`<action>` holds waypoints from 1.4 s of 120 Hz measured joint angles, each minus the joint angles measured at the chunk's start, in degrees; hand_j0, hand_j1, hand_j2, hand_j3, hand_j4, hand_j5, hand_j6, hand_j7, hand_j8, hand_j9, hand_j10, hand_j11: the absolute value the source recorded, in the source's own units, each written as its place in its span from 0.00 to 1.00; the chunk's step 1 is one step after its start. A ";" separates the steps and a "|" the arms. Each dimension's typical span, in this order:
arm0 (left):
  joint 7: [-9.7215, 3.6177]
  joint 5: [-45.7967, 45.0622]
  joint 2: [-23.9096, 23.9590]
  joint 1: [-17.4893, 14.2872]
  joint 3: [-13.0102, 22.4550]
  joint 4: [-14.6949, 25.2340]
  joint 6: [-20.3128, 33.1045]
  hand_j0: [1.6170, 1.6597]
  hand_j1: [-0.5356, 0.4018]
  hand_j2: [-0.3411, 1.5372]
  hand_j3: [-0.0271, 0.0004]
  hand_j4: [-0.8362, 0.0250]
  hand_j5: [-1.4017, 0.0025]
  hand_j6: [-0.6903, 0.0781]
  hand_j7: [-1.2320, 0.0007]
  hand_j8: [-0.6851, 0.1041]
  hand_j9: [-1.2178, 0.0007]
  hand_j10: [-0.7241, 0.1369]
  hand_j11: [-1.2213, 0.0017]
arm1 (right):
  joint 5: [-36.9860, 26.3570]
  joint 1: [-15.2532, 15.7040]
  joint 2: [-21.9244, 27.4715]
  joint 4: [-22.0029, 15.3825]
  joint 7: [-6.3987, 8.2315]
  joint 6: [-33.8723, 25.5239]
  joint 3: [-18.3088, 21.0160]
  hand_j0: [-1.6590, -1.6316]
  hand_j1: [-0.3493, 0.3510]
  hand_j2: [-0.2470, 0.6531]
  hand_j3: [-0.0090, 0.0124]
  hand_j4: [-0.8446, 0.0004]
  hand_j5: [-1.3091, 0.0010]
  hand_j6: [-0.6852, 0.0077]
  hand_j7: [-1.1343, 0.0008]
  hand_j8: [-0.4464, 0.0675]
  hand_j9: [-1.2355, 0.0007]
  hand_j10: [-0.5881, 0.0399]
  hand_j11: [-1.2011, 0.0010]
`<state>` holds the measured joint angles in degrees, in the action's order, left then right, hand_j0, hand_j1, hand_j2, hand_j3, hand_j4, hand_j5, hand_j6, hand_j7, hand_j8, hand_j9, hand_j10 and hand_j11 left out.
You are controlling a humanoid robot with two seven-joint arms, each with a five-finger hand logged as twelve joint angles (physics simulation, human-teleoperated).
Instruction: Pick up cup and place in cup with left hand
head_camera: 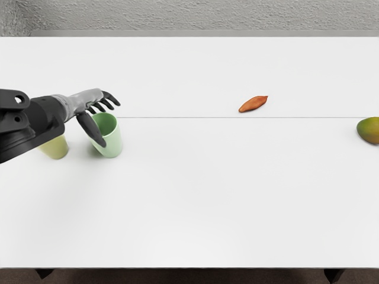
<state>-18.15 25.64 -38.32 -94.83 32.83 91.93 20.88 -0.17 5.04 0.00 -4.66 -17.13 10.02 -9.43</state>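
My left hand (102,121) reaches in from the left, its fingers spread over the back of a green cup (112,142) and its thumb in front of the cup's left side. The cup stands upright on the table, its rim partly covered by the hand; whether the hand touches it I cannot tell. A yellow-green cup (57,148) stands to the left, mostly hidden beneath the forearm.
On the white table (195,207), an orange-brown sweet potato-like item (253,104) lies right of centre toward the back. A green and orange mango (369,130) sits at the right picture edge. A grey textured wall rises behind.
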 joint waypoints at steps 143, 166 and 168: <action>-0.47 -0.05 -6.83 -10.08 -0.26 3.50 -8.64 0.94 0.43 0.29 0.99 0.44 0.56 0.39 0.49 0.46 0.50 0.38 0.50 | 0.00 -0.01 0.00 0.00 -0.01 0.00 0.00 0.04 0.00 0.27 0.42 1.00 1.00 0.99 1.00 0.87 1.00 0.94 1.00; -0.47 -0.52 -11.66 -12.88 -0.47 3.77 -14.84 0.94 0.43 0.30 0.99 0.43 0.55 0.40 0.49 0.47 0.50 0.38 0.49 | 0.00 0.00 0.00 0.00 0.00 0.00 0.00 0.04 0.00 0.27 0.42 1.00 1.00 0.99 1.00 0.87 1.00 0.94 1.00; -0.47 -0.51 -12.07 -12.97 -0.50 3.78 -15.34 0.94 0.43 0.30 0.99 0.43 0.56 0.40 0.49 0.46 0.50 0.38 0.49 | 0.00 -0.01 0.00 0.00 0.00 0.00 0.00 0.04 0.00 0.27 0.42 1.00 1.00 0.99 1.00 0.87 1.00 0.94 1.00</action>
<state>-18.62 25.13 -50.39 -107.80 32.33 95.71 5.54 -0.17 5.03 0.00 -4.66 -17.13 10.02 -9.43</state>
